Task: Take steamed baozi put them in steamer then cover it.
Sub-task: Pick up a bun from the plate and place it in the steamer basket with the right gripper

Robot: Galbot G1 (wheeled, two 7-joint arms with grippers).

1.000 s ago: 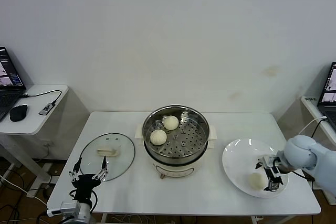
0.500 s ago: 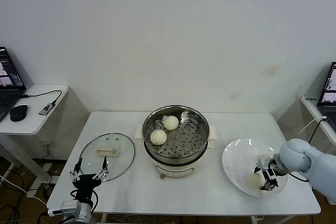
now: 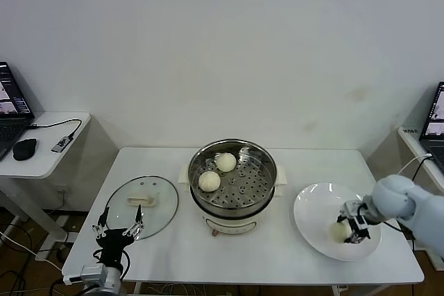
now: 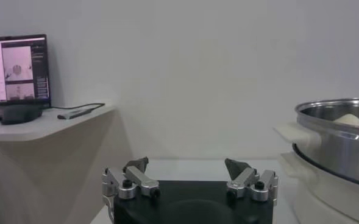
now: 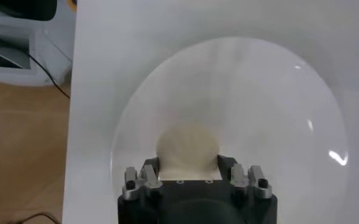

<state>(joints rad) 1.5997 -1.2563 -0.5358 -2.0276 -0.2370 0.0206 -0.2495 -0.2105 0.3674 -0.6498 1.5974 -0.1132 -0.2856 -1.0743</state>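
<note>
Now that the right gripper (image 3: 349,230) has clamped onto the round cream-white bun (image 3: 339,231) on the flat white plate (image 3: 312,209), lifting comes next; left gripper (image 3: 118,227) idles open.

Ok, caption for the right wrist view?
Right claw closed on a round cream-white bun over the flat white plate.

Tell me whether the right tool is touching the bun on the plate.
Touching: the right wrist view shows the right tool closed against both sides of the bun.
</note>
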